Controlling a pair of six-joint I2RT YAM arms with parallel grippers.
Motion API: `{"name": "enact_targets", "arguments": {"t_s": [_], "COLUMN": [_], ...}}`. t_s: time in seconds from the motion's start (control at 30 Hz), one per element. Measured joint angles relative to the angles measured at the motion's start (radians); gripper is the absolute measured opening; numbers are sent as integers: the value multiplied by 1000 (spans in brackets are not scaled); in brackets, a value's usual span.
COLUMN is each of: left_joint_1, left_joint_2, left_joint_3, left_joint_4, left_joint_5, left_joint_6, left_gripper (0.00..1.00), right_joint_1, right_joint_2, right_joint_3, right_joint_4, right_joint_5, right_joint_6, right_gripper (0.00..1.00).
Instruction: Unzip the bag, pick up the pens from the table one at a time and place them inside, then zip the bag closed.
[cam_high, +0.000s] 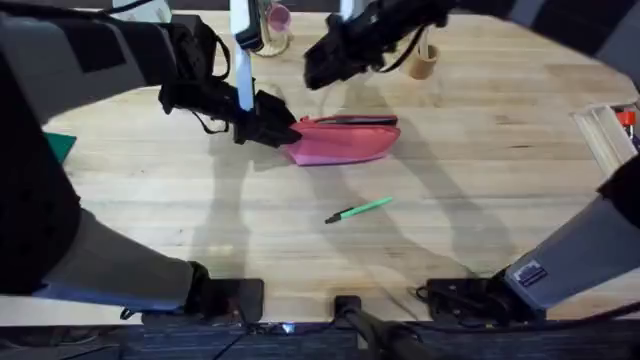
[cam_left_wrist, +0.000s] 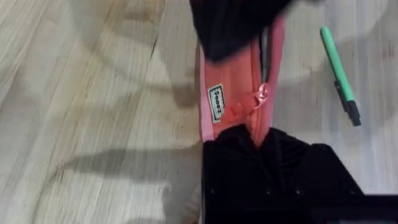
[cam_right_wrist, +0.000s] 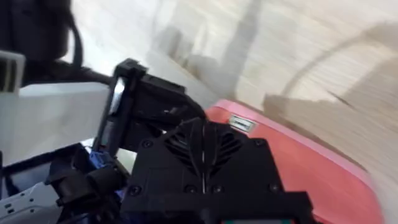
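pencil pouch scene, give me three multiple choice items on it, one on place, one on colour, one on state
1. Where does the pen lie?
A. inside the pouch
B. on the table, nearer the arms' bases than the pouch
C. in the cup

2. What colour is the pencil pouch?
A. pink-red
B. blue
C. yellow

3. What is the left claw doing?
A. holding the pen
B. hanging high over bare table
C. down at the end of the pouch

Answers:
1 B: the overhead view shows the green pen on the wooden table, apart from the pouch.
2 A: its fabric shows pink-red in the overhead and left wrist views.
3 C: the left wrist view shows the claw at the pouch's end, by the zipper pull; whether it grips cannot be told.
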Motion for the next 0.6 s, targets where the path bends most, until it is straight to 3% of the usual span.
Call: {"name": "enact_targets", "arguments": {"t_s": [0.1, 0.2, 0.33, 0.4, 0.43, 0.6], "left_joint_1": [0, 0, 0, 0, 0, 0], "left_joint_2": [0, 0, 0, 0, 0, 0], "left_joint_3": [0, 0, 0, 0, 0, 0], "left_joint_4": [0, 0, 0, 0, 0, 0], "left_joint_5": [0, 0, 0, 0, 0, 0], "left_joint_6": [0, 0, 0, 0, 0, 0], "left_gripper": [42, 42, 42, 42, 42, 42], "right_joint_1": [-35, -58, -61, -60, -59, -59], "right_joint_2": [-31, -77, -149, -184, -199, -251], "right_joint_3": [16, 43, 71, 74, 74, 74], "right_joint_4": [-45, -91, -157, -196, -214, -251], "right_joint_5": [42, 93, 170, 210, 232, 331], "right_joint_6": [-22, -61, -138, -176, -194, -234], "right_gripper": [90, 287, 665, 903, 971, 995]}}
